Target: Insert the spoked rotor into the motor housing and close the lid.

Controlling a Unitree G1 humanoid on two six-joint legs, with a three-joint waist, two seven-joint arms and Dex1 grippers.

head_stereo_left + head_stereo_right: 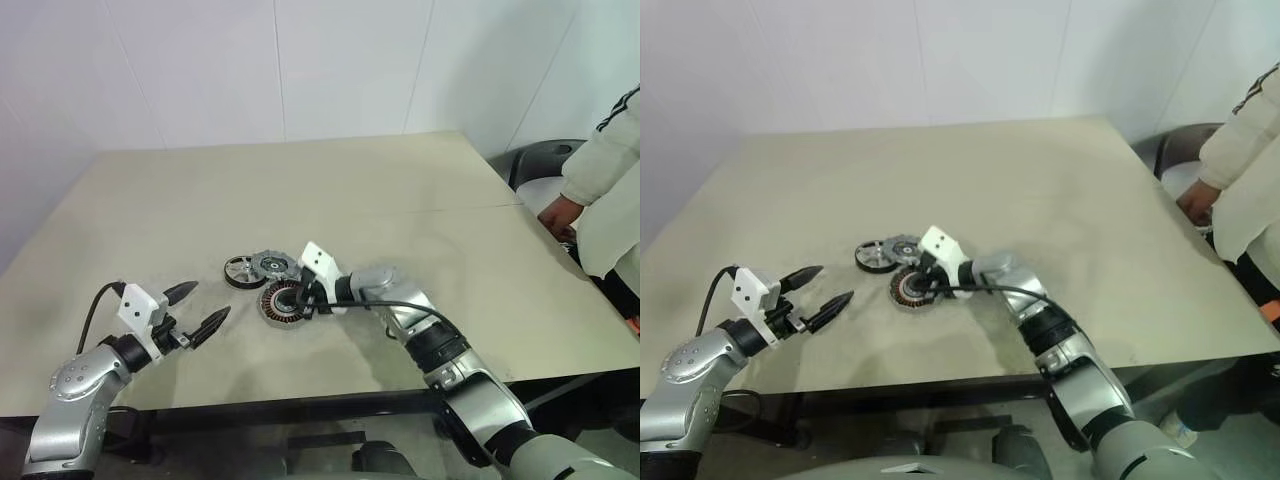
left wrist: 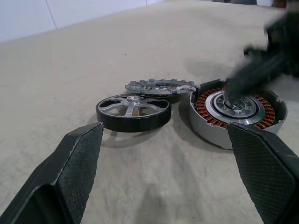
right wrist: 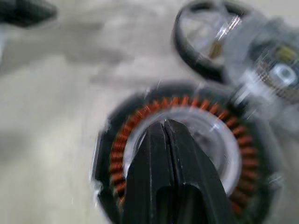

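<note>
Here, table [image 1: 400,190]: a beige top carrying three round motor parts clustered near its front middle.
Motor housing [image 1: 283,301]: lies flat, copper-brown windings facing up around a silver hub; it is the part of the cluster nearest the robot.
Spoked rotor [image 1: 241,271]: lies flat just beyond and to the left of the housing, dark rim, silver spokes, close beside it but outside it.
Lid [image 1: 272,264]: grey notched disc, beside the rotor on its right and just behind the housing; from the left wrist view its edge seems to overlap the rotor's rim.
Right gripper [image 1: 308,297]: fingers pressed together with nothing between them, tips directly over the housing's silver centre; whether they touch the hub cannot be told.
Left gripper [image 1: 196,309]: fingers spread wide and empty, held low over the table, well left of the parts and pointing toward them; the rotor sits ahead of it, between its two fingertips in the left wrist view.
Person [image 1: 605,180]: a light sleeve and a hand at the table's far right edge, well apart from the parts.
</note>
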